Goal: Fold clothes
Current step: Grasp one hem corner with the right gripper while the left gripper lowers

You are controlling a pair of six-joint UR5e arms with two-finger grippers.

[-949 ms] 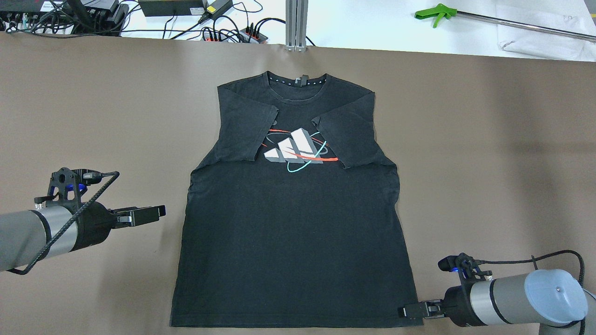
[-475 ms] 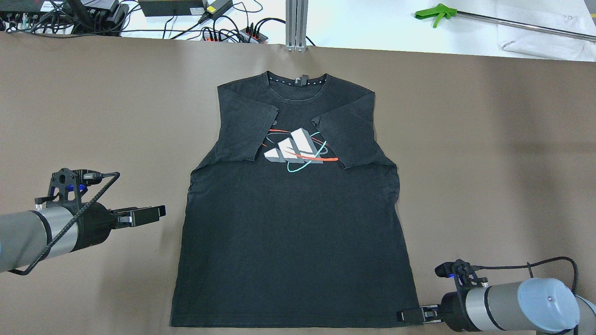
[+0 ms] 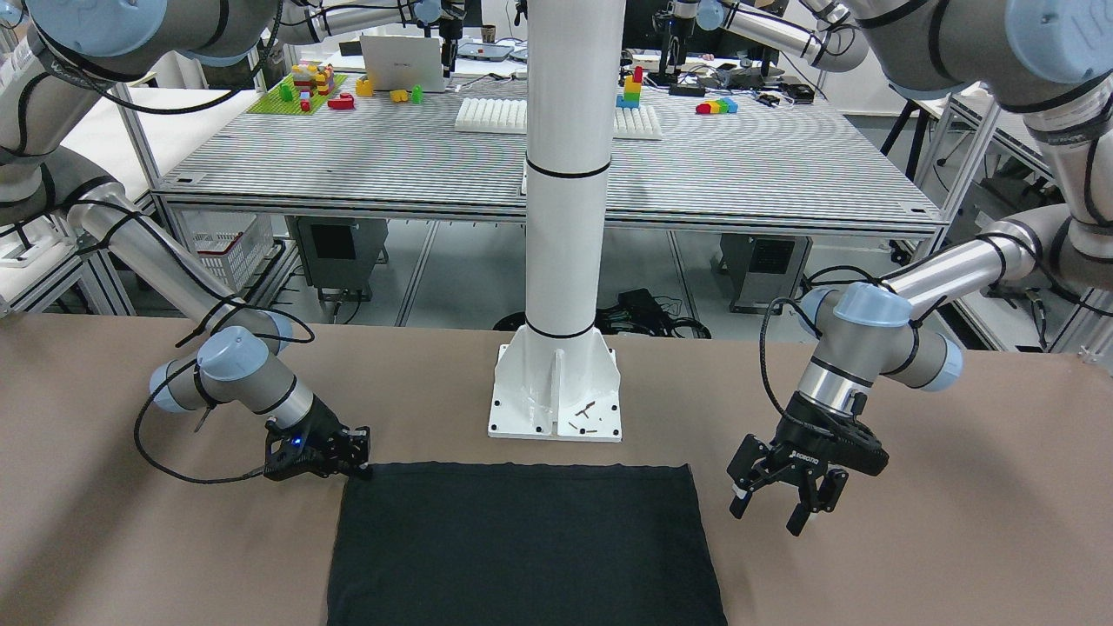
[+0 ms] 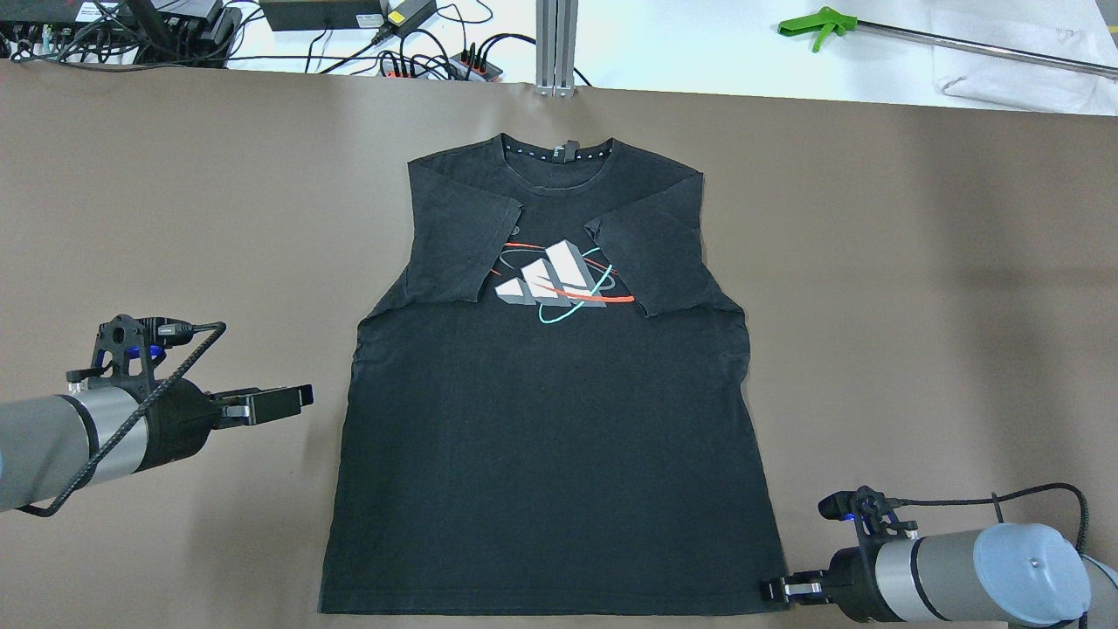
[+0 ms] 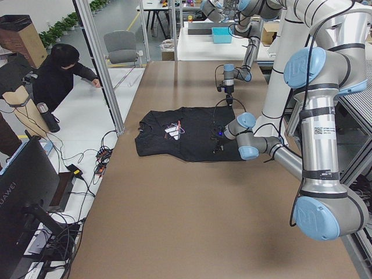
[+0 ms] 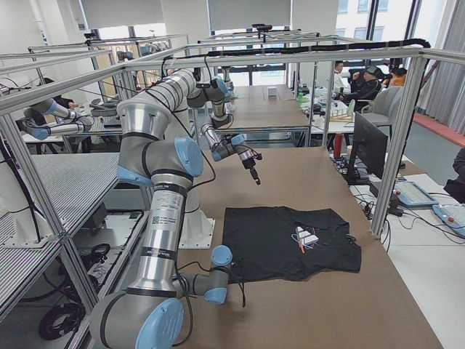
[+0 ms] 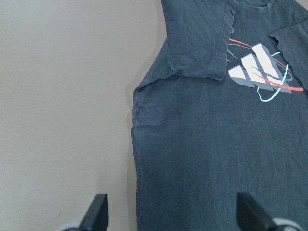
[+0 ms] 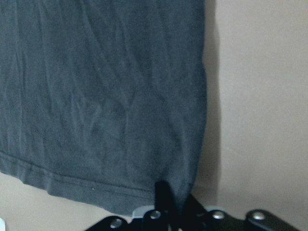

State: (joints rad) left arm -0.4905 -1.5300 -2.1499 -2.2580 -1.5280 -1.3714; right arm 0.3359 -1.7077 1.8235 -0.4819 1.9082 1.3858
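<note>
The clothes are a black T-shirt (image 4: 541, 454) with a grey, red and teal chest print, lying flat on the brown table, collar away from the robot and both sleeves folded in over the chest. In the front-facing view only its plain lower part (image 3: 522, 548) shows. My right gripper (image 4: 770, 591) sits at the hem's right corner, low on the table; the right wrist view shows its fingers (image 8: 164, 195) closing on the hem (image 8: 96, 185). My left gripper (image 4: 303, 397) hovers open over bare table just left of the shirt's side edge (image 7: 137, 144); it holds nothing (image 3: 783, 511).
The white pillar base (image 3: 556, 391) stands just behind the hem. Beyond the collar run a power strip with cables (image 4: 437, 61), a metal post (image 4: 555, 44) and a green grabber tool (image 4: 817, 26). A person (image 5: 58, 70) leans at the far table edge.
My right gripper has sunk toward the near table edge and drawn slightly outward at the hem corner. The left arm and the shirt have hardly moved.
</note>
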